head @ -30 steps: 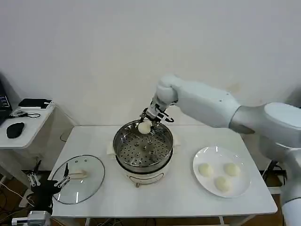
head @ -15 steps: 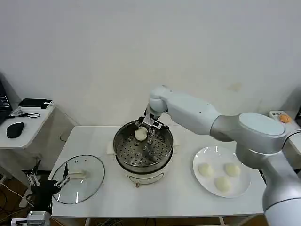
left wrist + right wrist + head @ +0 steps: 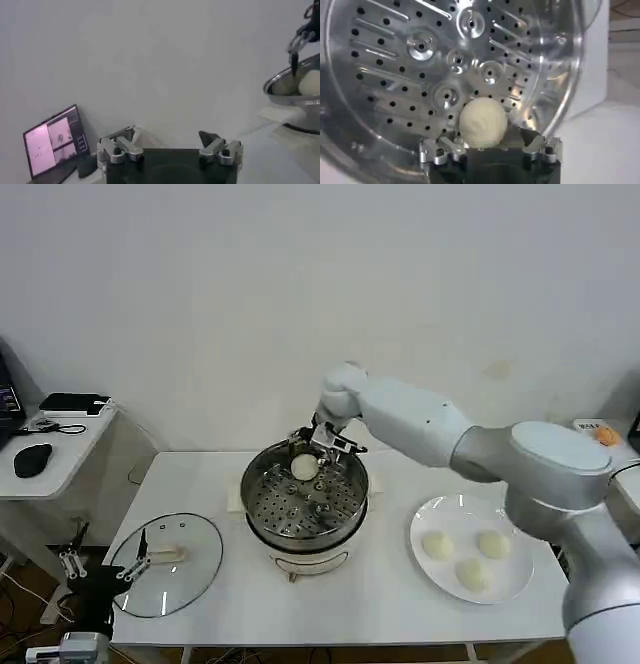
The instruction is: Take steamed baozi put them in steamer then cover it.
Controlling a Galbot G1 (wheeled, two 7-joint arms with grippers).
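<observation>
The first steamed baozi (image 3: 304,468) is being placed into the steamer (image 3: 305,502): it has just been released onto the far part of the perforated tray (image 3: 435,65), inside the steel rim, with the right gripper (image 3: 316,446) reaching in from behind the pot. In the right wrist view the bun (image 3: 483,123) sits between the two fingers (image 3: 436,150), which are spread open. Three more baozi (image 3: 474,554) lie on the white plate (image 3: 428,515) at the right side of the table (image 3: 390,609), well apart from the steamer. The glass cover (image 3: 167,562) lies flat on the table to the left of the steamer, handle upward. The left gripper (image 3: 170,149) is parked low off the table's left edge, its fingers spread and empty. The next move, as judged here, calls for the arm to be lifted clear of the rim before the plate is approached. The covering step is not yet due.
</observation>
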